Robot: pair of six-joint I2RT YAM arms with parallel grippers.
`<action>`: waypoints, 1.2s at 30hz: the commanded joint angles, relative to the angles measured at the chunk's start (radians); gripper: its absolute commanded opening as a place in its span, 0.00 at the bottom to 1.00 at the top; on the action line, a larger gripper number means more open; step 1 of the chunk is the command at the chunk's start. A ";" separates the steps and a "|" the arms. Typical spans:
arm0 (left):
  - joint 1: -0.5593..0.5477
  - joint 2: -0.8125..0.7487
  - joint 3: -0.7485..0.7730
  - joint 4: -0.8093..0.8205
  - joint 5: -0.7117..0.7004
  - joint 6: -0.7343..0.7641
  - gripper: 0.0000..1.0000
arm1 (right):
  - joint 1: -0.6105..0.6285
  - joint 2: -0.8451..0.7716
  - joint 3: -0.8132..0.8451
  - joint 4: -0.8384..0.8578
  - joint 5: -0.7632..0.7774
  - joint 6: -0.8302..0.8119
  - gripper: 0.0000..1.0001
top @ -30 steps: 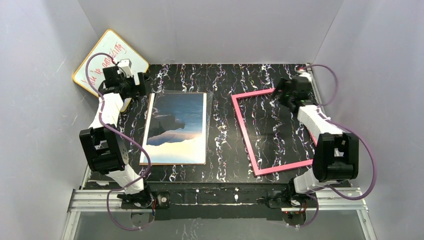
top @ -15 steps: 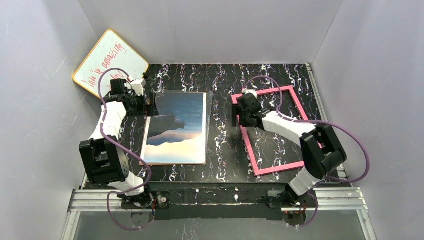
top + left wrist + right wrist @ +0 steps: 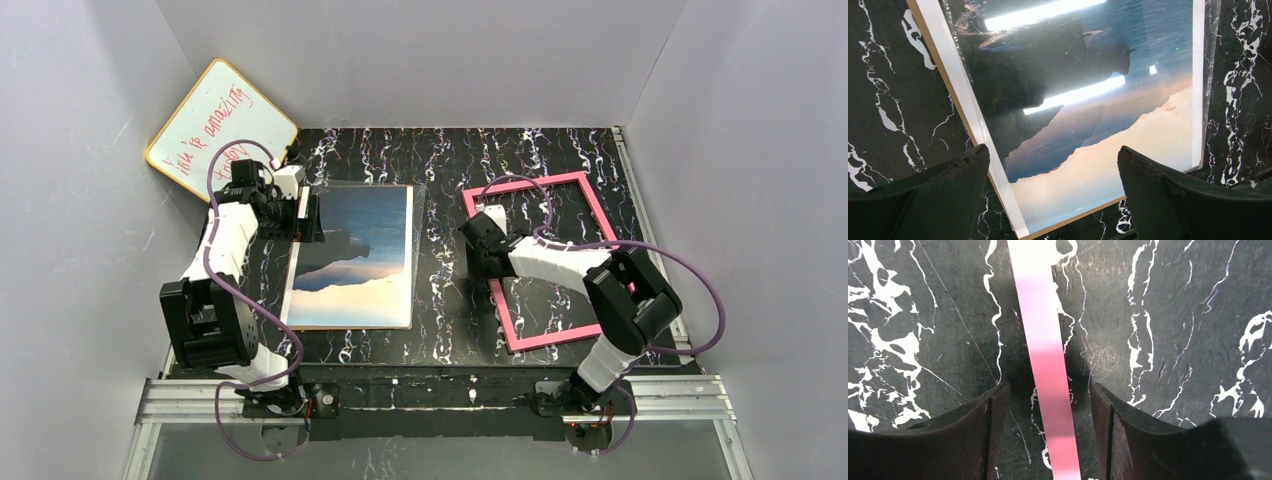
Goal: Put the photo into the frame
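Note:
The photo (image 3: pixel 355 255), blue sea and peach sky, lies face up left of centre on a brown-edged board, with a glossy clear sheet over it. My left gripper (image 3: pixel 305 215) hovers open over its far left edge. In the left wrist view the photo (image 3: pixel 1098 115) shows between the spread fingers of that gripper (image 3: pixel 1052 152). The pink frame (image 3: pixel 560 336) lies flat on the right. My right gripper (image 3: pixel 478 245) is open and low over its left rail. In the right wrist view the pink rail (image 3: pixel 1045 355) runs between the fingers of that gripper (image 3: pixel 1048 387) without touching them.
A yellow-edged whiteboard (image 3: pixel 220 125) with red writing leans in the far left corner, behind the left arm. The black marbled table (image 3: pixel 440 290) is walled in by grey panels. A strip of bare table separates the photo and the frame.
My right arm swung from the far right corner across to the frame's left rail. My left gripper moved from beside the whiteboard to over the photo's far left edge.

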State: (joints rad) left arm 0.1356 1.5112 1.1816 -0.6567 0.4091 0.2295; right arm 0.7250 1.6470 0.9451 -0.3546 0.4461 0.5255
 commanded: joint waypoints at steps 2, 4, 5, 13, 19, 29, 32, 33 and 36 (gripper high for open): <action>-0.026 -0.026 0.047 -0.066 0.029 0.012 0.98 | 0.031 0.033 -0.014 -0.033 0.057 0.059 0.62; -0.037 -0.030 0.053 -0.075 0.030 0.009 0.98 | 0.039 0.043 -0.012 -0.034 0.053 0.068 0.56; -0.040 -0.032 0.057 -0.079 0.041 0.005 0.98 | 0.044 0.048 -0.008 -0.036 0.050 0.072 0.51; -0.044 -0.014 0.131 -0.115 0.171 -0.079 0.98 | 0.112 0.143 0.223 -0.140 0.036 0.093 0.09; -0.044 0.019 0.189 -0.157 0.152 -0.090 0.98 | 0.153 0.208 0.550 -0.318 0.021 0.180 0.01; -0.044 0.023 0.167 -0.172 0.155 -0.117 0.98 | 0.187 0.204 0.839 -0.358 -0.158 0.266 0.01; -0.044 0.017 0.161 -0.172 0.174 -0.123 0.98 | 0.190 0.185 0.878 -0.323 -0.240 0.290 0.01; -0.046 0.016 0.163 -0.172 0.181 -0.126 0.98 | 0.191 0.176 0.889 -0.310 -0.266 0.298 0.01; -0.056 0.012 0.179 -0.172 0.183 -0.138 0.98 | 0.192 0.155 0.936 -0.273 -0.322 0.327 0.01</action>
State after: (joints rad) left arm 0.0933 1.5356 1.3468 -0.7921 0.5518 0.1135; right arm 0.9150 1.8885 1.7794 -0.6838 0.2195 0.8066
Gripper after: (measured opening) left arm 0.981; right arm 0.336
